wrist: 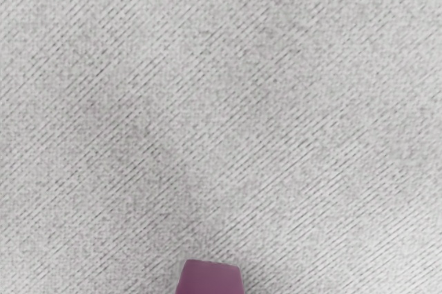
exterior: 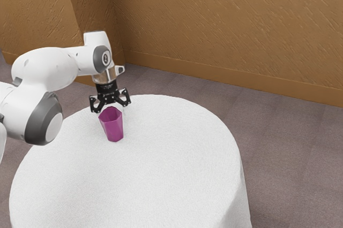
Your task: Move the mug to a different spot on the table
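Observation:
A purple faceted mug stands upright on the round table with a white cloth, near the table's far edge on the exterior view's left. My black gripper hangs directly over the mug's rim and is open, its fingers spread wider than the mug and level with its top. I cannot see the fingers touching it. In the wrist view a purple piece of the mug shows just under my hand, with the white cloth beyond it.
The cloth stretches wide toward the exterior view's right and front. Brown walls and a grey carpet floor surround the table. My white arm comes in from the left.

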